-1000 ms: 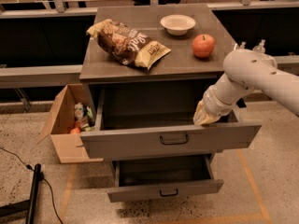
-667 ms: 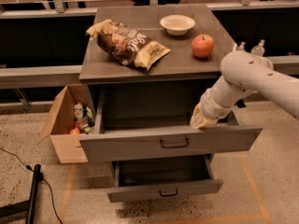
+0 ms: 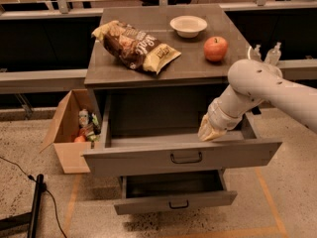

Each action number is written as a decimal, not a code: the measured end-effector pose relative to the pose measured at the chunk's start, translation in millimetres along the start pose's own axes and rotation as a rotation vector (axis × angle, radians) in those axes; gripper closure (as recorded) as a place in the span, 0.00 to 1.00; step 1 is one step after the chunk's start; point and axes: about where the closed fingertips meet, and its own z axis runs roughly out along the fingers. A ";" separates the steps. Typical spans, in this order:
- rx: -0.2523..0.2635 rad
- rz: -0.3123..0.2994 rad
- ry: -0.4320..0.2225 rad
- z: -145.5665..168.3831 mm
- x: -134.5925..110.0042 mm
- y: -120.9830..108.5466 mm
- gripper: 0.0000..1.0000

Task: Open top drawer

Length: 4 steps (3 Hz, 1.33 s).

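The top drawer (image 3: 148, 157) is a wide grey metal drawer with a small black bar handle (image 3: 186, 157) at its centre. It stands pulled far out of the cabinet, and its inside shows bare. My gripper (image 3: 207, 131) hangs at the end of the white arm inside the drawer's right part, just behind the front panel and above and right of the handle. A narrower grey drawer (image 3: 174, 198) below is also partly out.
On the cabinet top (image 3: 198, 69) lie a brown snack bag (image 3: 134, 45), a white bowl (image 3: 188, 26) and a red apple (image 3: 216, 49). An open cardboard box (image 3: 69, 133) with small items stands on the floor at the left. A black cable and pole (image 3: 34, 207) lie lower left.
The gripper has shifted slightly left along the inside of the drawer front. The top drawer stands a little further out than before.
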 end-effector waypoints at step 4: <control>-0.389 0.071 0.011 -16.9 24.4 48.1 1.00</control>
